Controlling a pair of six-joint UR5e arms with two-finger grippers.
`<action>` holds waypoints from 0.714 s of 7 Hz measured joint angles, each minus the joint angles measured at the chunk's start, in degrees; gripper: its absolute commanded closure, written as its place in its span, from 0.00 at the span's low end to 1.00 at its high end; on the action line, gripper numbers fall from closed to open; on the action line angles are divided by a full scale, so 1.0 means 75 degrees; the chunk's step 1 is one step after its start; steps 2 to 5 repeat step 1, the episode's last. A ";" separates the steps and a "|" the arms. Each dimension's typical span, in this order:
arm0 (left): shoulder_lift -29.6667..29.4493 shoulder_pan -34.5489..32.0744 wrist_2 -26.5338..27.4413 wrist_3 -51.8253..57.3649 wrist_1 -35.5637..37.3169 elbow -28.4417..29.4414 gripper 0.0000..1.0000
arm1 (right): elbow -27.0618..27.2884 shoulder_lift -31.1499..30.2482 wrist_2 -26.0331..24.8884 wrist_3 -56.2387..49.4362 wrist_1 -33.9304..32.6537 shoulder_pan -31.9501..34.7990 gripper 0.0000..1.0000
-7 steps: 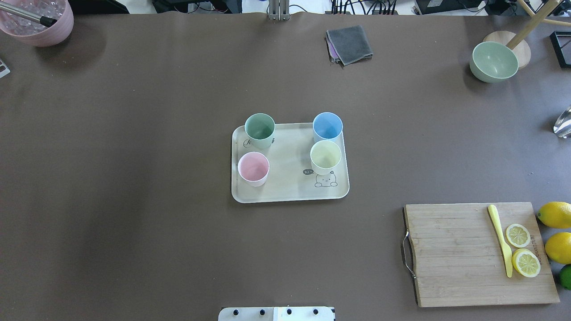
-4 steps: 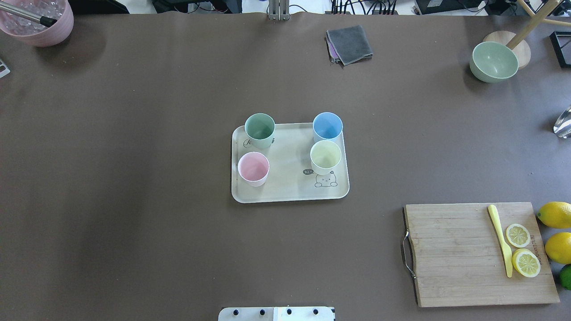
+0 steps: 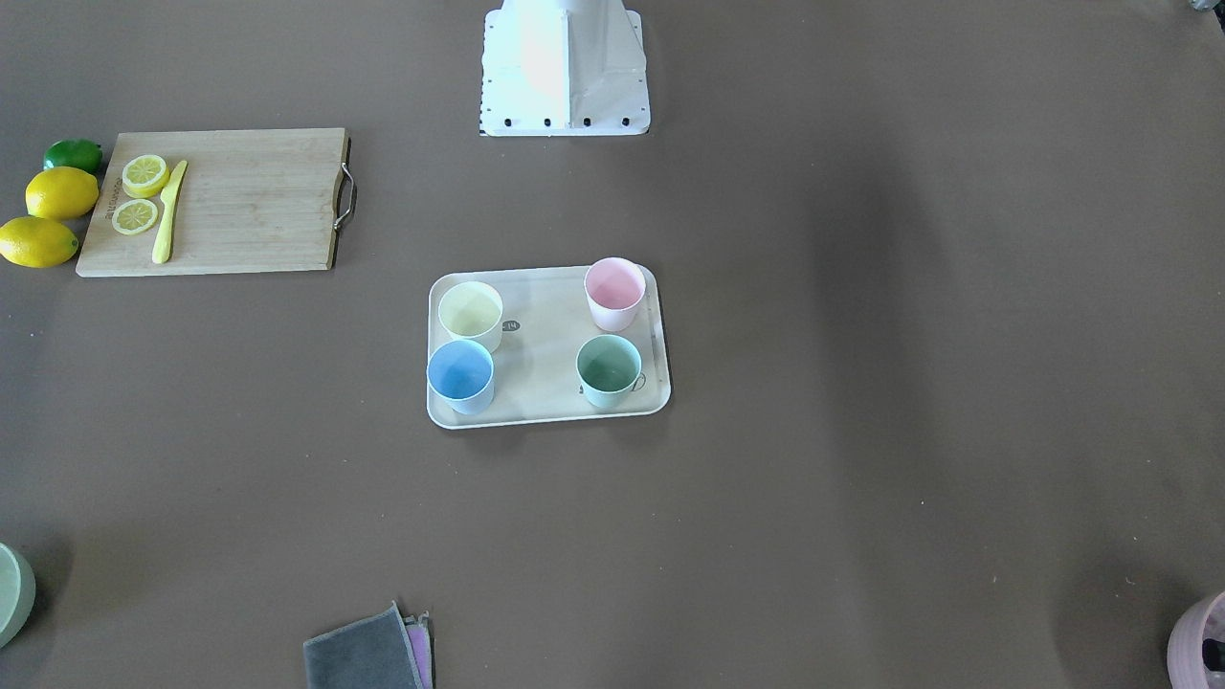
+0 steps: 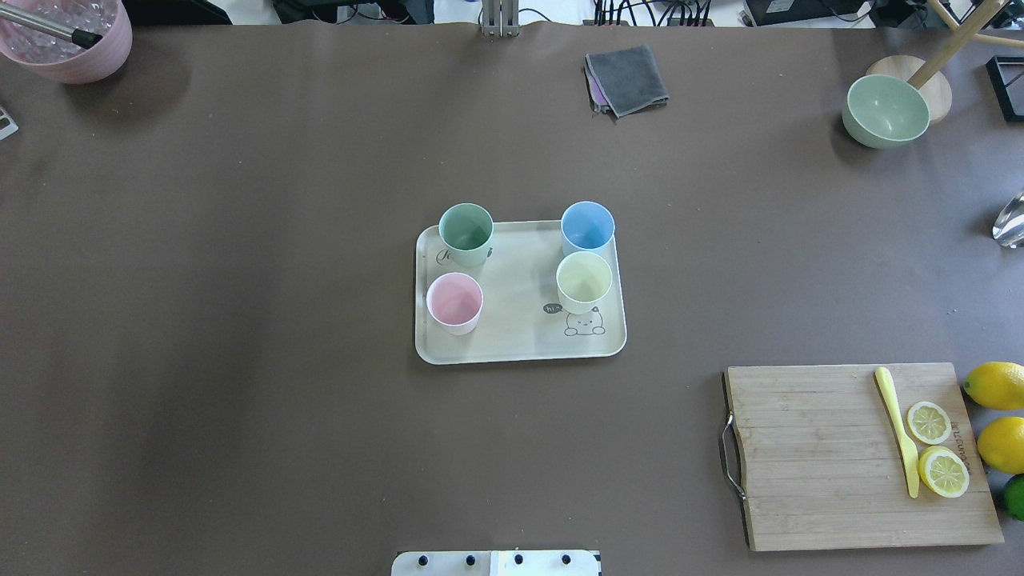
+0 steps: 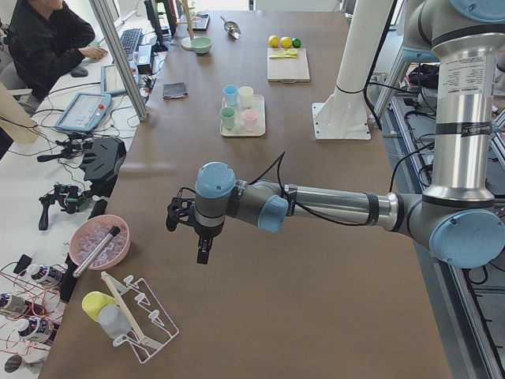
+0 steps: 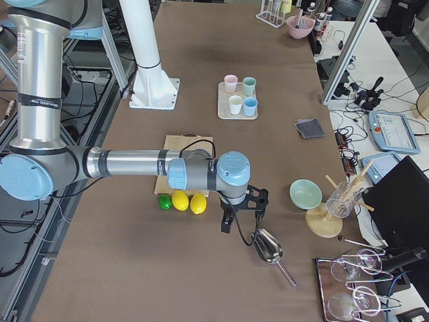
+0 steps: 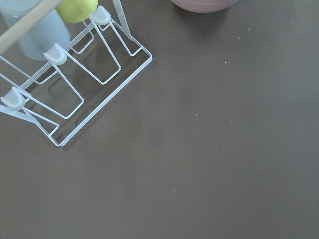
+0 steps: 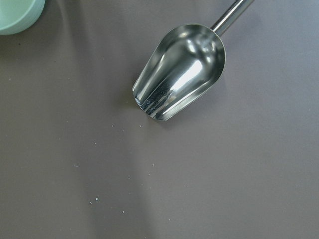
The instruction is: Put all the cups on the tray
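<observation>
The cream tray (image 4: 520,332) lies at the table's centre, and four of the cups stand upright on it. The mint green cup (image 4: 466,232) and the light blue cup (image 4: 588,226) are at its far corners. The pink cup (image 4: 454,302) and the pale yellow cup (image 4: 584,280) stand nearer the robot. My left gripper (image 5: 188,237) hovers far off by the table's left end, and my right gripper (image 6: 241,215) by the right end. Both show only in the side views, so I cannot tell whether either is open or shut.
A wooden cutting board (image 4: 816,456) with lemon slices and a yellow knife lies near right, lemons (image 4: 996,384) beside it. A grey cloth (image 4: 628,78), a green bowl (image 4: 886,110) and a pink pot (image 4: 76,48) sit far back. A metal scoop (image 8: 182,69) and wire rack (image 7: 75,84) lie below the wrists.
</observation>
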 measured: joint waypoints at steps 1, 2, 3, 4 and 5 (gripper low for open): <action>-0.0004 0.0000 0.0000 0.0005 0.0003 0.0003 0.02 | 0.0001 -0.0006 0.0000 0.0000 0.0003 0.0005 0.00; -0.0004 0.0000 0.0000 0.0005 0.0003 0.0003 0.02 | 0.0001 -0.0006 0.0000 0.0000 0.0003 0.0005 0.00; -0.0004 0.0000 0.0000 0.0005 0.0003 0.0003 0.02 | 0.0001 -0.0006 0.0000 0.0000 0.0003 0.0005 0.00; -0.0004 0.0000 0.0000 0.0005 0.0003 0.0003 0.02 | 0.0001 -0.0006 0.0000 0.0000 0.0003 0.0005 0.00; -0.0004 0.0000 0.0000 0.0005 0.0003 0.0003 0.02 | 0.0001 -0.0006 0.0000 0.0000 0.0003 0.0005 0.00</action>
